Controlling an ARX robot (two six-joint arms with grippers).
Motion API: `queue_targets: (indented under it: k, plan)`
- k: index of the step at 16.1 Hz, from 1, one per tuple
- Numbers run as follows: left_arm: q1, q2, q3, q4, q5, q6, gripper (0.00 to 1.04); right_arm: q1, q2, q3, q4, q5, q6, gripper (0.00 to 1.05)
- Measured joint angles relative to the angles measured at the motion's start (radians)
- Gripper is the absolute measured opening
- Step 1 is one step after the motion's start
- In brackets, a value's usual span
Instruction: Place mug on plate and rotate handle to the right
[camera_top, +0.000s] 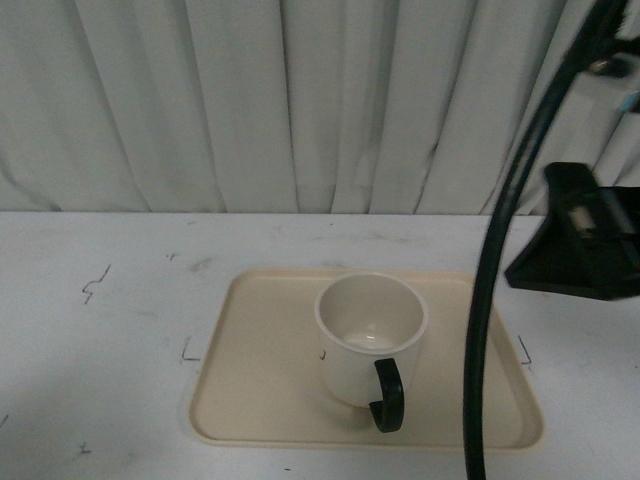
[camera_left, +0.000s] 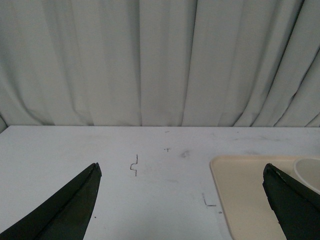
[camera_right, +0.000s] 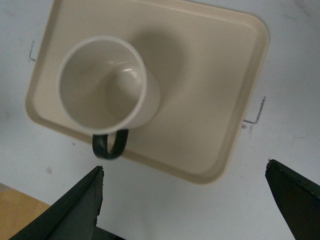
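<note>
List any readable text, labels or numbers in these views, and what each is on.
No readable text in any view.
mug: a tiny dark mark at its left edge, too small to read.
table: thin corner marks beside the plate and a squiggle, not letters or numbers.

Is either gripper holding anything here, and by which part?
Nothing is held. Left gripper and right gripper are open; the mug stands free on the plate.

Bare plate (camera_top: 260, 380) lies left of the mug (camera_top: 352, 362); a black cable (camera_top: 478, 340) hangs right.
</note>
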Motion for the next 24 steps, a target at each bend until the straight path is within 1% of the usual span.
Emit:
queue_targets:
  k: [2,4,7,9,13,14,17,18,21,22,23,24]
  plan:
    - [0.000,0.000,0.000,0.000,0.000,0.000,0.98,0.054,0.137,0.112,0.008,0.059,0.125,0.98]
    - [0.000,0.000,0.000,0.000,0.000,0.000,0.98,0.105,0.235,0.166,0.008,0.111,0.237,0.98]
    - [0.000,0.000,0.000,0.000,0.000,0.000,0.98,0.147,0.290,0.166,0.009,0.111,0.335,0.98]
    - [0.000,0.000,0.000,0.000,0.000,0.000,0.98,0.169,0.313,0.167,0.029,0.130,0.396,0.98]
    - [0.000,0.000,0.000,0.000,0.000,0.000,0.98,0.178,0.391,0.183,0.039,0.141,0.489,0.98]
    - [0.000,0.000,0.000,0.000,0.000,0.000,0.98,0.183,0.409,0.197,0.039,0.141,0.508,0.90]
    - [0.000,0.000,0.000,0.000,0.000,0.000,0.98,0.190,0.454,0.255,0.022,0.144,0.529,0.53]
    - [0.000,0.000,0.000,0.000,0.000,0.000,0.98,0.190,0.465,0.266,0.012,0.144,0.531,0.44]
    - [0.000,0.000,0.000,0.000,0.000,0.000,0.98,0.187,0.473,0.282,-0.044,0.142,0.509,0.10]
    - [0.000,0.000,0.000,0.000,0.000,0.000,0.98,0.179,0.473,0.316,-0.090,0.138,0.465,0.02]
    - [0.000,0.000,0.000,0.000,0.000,0.000,0.98,0.159,0.476,0.373,-0.123,0.149,0.397,0.03]
    - [0.000,0.000,0.000,0.000,0.000,0.000,0.98,0.131,0.483,0.450,-0.137,0.193,0.285,0.03]
